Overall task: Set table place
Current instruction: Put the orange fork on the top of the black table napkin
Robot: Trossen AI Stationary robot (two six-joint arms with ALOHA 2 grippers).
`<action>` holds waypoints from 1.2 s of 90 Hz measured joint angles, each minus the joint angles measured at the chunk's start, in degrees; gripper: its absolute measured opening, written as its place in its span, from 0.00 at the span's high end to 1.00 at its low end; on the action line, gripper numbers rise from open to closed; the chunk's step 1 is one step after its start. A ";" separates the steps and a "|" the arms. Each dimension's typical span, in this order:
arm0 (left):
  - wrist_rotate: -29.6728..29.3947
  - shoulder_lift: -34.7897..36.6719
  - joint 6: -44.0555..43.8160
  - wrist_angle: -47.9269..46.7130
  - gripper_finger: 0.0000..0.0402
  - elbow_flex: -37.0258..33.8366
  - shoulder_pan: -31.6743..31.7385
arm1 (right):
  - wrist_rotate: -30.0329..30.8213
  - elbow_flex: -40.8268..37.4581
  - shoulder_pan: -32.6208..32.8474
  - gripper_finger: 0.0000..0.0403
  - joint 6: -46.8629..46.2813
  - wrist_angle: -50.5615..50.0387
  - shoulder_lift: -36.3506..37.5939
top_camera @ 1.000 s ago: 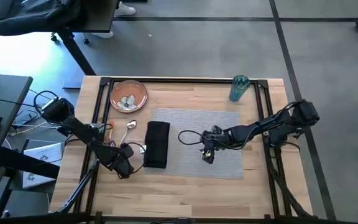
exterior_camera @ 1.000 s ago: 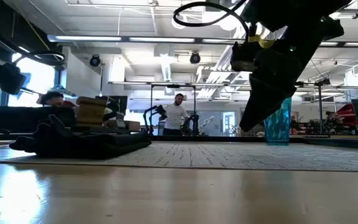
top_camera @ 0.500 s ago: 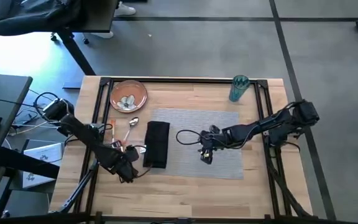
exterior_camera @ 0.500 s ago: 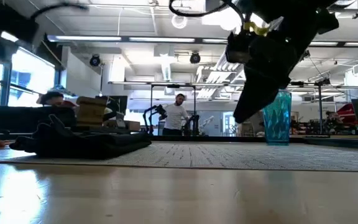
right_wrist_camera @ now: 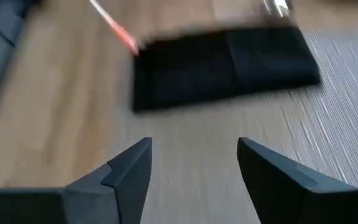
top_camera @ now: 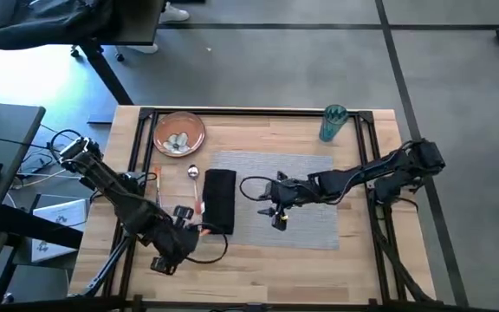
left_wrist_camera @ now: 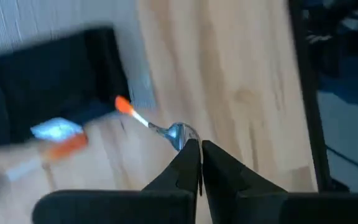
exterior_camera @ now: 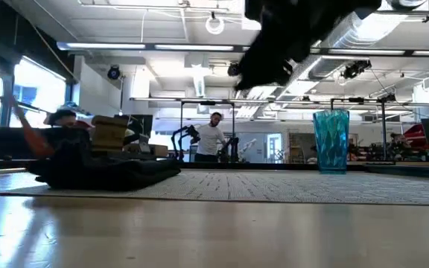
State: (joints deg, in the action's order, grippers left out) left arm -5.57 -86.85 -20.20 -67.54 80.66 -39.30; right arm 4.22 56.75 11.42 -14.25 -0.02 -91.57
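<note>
A grey placemat [top_camera: 310, 199] lies mid-table, and a black napkin [top_camera: 219, 201] rests flat on its left part. Orange-handled cutlery [top_camera: 196, 192] lies on the wood along the napkin's left edge. My left gripper [top_camera: 178, 241] is shut near the napkin's near-left corner. In its wrist view the fingertips [left_wrist_camera: 199, 149] hold an orange-handled piece of cutlery by its metal head. My right gripper [top_camera: 274, 208] hangs open above the placemat, facing the napkin [right_wrist_camera: 222, 65]. The orange-brown plate [top_camera: 178, 134] sits far left and the teal cup [top_camera: 333, 123] far right.
A black rail [top_camera: 141, 173] frames the wooden table. Another orange-handled piece [top_camera: 156, 180] lies by the left rail. The plate holds a few pale bits. Bare wood runs along the near edge. In the low view a person stands far off in the room beyond.
My left gripper has drawn back toward the table's near edge. Cutlery has shifted closer to the napkin's left edge. My right gripper has risen off the placemat and gone left toward the napkin, staying open.
</note>
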 joint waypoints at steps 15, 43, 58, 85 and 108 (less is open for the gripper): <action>-1.27 0.00 6.05 -3.25 1.00 4.53 1.73 | -4.39 -0.11 0.00 0.46 1.23 9.84 -2.10; -3.62 0.02 20.04 1.31 1.00 7.57 5.47 | -12.29 2.65 -0.14 0.46 -3.06 20.29 -10.90; -3.75 0.02 24.90 4.86 1.00 7.57 7.73 | -12.22 8.37 -0.17 0.46 0.79 16.77 -15.24; -3.70 0.02 24.95 4.79 1.00 7.57 8.56 | -7.11 13.82 -0.17 0.68 7.84 3.92 -16.39; -4.41 0.11 18.55 4.58 1.00 7.57 8.72 | -5.67 14.23 0.61 0.97 10.71 3.19 -16.39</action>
State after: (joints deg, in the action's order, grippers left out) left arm -9.98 -86.74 -1.65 -62.96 88.23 -30.59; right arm -1.46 70.98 12.03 -3.54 3.17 -107.96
